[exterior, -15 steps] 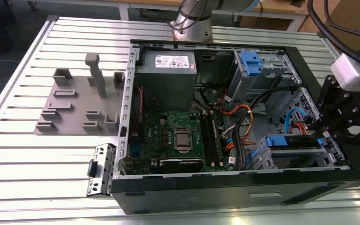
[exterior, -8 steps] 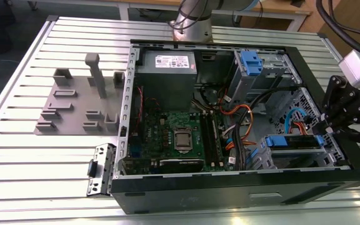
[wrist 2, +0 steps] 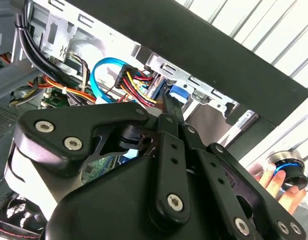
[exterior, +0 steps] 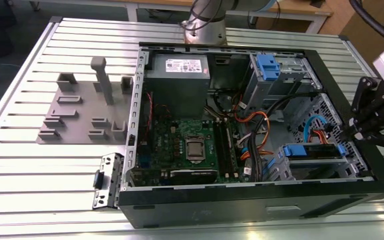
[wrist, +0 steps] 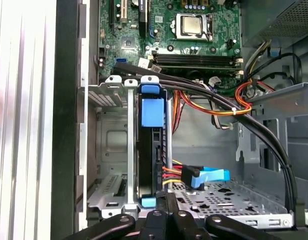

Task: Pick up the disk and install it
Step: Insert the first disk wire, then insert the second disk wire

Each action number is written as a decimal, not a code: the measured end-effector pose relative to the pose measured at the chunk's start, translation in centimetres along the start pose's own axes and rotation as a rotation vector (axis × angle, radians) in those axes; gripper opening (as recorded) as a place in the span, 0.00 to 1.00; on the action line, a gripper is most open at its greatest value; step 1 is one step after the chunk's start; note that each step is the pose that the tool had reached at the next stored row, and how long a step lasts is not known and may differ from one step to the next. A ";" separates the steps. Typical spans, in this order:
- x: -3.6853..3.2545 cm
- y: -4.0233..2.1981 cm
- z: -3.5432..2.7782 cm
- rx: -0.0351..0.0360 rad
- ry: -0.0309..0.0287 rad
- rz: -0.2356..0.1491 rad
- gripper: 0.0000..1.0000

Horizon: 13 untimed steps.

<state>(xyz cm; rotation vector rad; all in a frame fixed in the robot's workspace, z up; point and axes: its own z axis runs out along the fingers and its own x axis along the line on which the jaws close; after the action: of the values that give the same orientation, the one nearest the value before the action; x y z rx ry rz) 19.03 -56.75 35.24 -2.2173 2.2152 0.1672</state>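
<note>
Disk seated edge-on in the drive cage.
The tool sits at its near edge; it is shut.

No legible text; power supply sticker print unreadable.

Bright, even light falls from above; the ribbed table glares near-white along my exterior view's near edge. Inside the computer case the corners lie in soft shadow. In the second wrist view my own linkage looms dark and slightly blurred.
</note>
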 end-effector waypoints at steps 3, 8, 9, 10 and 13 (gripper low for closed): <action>-0.01 -0.13 -0.23 -0.0015 -0.0001 0.000 0.10; -0.01 -0.14 -0.25 -0.0016 -0.0001 0.000 0.10; -0.02 -0.14 -0.25 -0.0016 -0.0001 0.000 0.10; -0.02 -0.14 -0.25 -0.0016 0.0000 0.000 0.10; -0.02 -0.15 -0.25 -0.0016 -0.0001 0.000 0.10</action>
<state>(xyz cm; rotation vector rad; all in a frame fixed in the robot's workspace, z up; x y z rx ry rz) 19.20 -56.75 35.48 -2.2178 2.2161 0.1691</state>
